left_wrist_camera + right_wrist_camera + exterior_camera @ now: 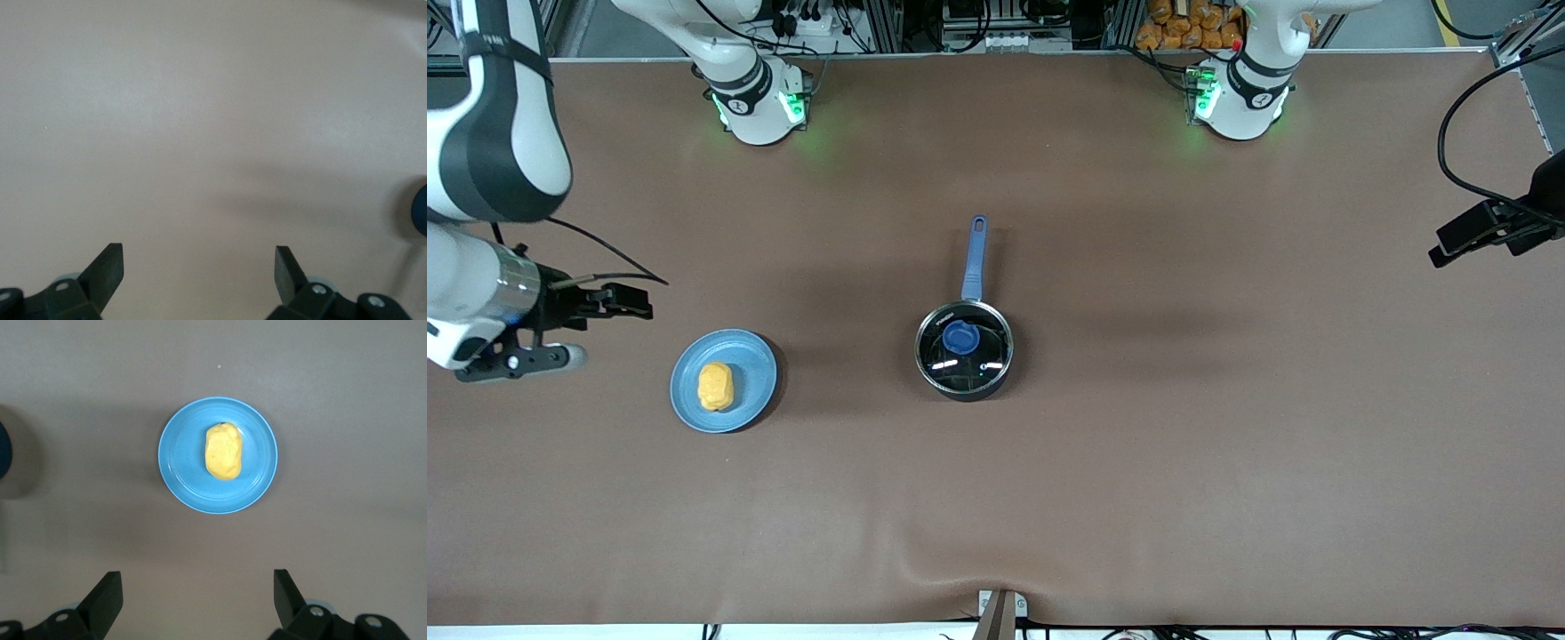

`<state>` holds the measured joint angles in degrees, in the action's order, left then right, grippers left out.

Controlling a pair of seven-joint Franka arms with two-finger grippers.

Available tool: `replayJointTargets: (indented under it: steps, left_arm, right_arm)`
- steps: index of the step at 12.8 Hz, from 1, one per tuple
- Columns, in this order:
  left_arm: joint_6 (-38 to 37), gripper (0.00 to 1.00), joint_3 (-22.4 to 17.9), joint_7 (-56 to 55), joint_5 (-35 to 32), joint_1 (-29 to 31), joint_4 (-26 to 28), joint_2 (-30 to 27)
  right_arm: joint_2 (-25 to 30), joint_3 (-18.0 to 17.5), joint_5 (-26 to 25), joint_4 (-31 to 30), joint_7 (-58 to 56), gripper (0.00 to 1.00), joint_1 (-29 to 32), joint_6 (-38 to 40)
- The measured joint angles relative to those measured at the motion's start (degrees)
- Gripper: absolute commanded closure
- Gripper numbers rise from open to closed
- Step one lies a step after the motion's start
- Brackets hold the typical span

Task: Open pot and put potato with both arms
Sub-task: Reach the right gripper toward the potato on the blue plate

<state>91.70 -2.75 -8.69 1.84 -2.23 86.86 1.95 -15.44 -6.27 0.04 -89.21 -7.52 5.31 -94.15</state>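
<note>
The black pot (964,348) stands mid-table with its glass lid on, blue knob (960,337) on top, and its blue handle (974,258) pointing toward the robots' bases. The yellow potato (716,386) lies on a light-blue plate (751,356) toward the right arm's end; it also shows in the right wrist view (223,451). My right gripper (578,329) hangs open and empty above the table beside the plate, as its wrist view (197,581) shows. My left gripper (1489,231) is up over the table's left arm end, open and empty (199,257), over bare cloth.
The table is covered with brown cloth. The plate (180,463) lies ahead of my right gripper's fingers in the right wrist view. A dark blue edge (420,210) shows at the border of the left wrist view. A small bracket (1000,609) sits at the table's near edge.
</note>
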Motion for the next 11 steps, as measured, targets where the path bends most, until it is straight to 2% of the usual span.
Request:
replayJointTargets:
  steps: [5,9,11]
  left_arm:
    - [0.0,0.0,0.1,5.2,0.0,0.0,0.0,0.0]
    - [0.0,0.0,1.3,5.5,0.0,-0.3,0.1,0.2]
    - [0.0,0.0,3.2,1.1,0.2,-1.5,0.1,1.2]
  right_arm:
    - [-2.5,0.0,0.0,-2.1,0.0,0.0,-0.1,-2.5]
    - [-5.1,0.0,-0.1,-5.1,0.0,0.0,-0.6,-9.3]
    - [-6.4,0.0,-0.6,-7.3,0.0,0.0,-0.8,-13.3]
